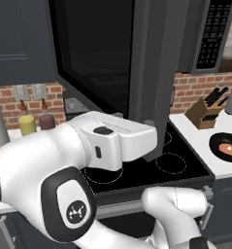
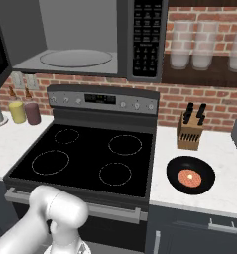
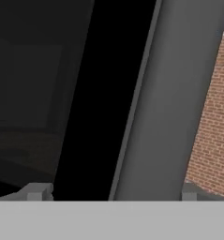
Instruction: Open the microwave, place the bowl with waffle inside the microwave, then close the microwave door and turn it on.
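I see my end effector point(image 3: 111, 192) spread wide, its 2 tips either side of the swung-open dark grey framed microwave door point(image 1: 137, 73), gripping nothing. The dark grey box microwave point(image 2: 85, 34) shows its pale cavity. The small black bowl with orange-brown waffle point(image 2: 190, 175) sits near the white bench's point(image 2: 219, 191) front edge, right of the black 4-burner stove point(image 2: 85, 156).

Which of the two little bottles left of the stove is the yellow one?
The yellow bottle is the outer one, farther from the stove. The bottle beside it, nearer the stove, is dull purple. Both stand against the brick wall.
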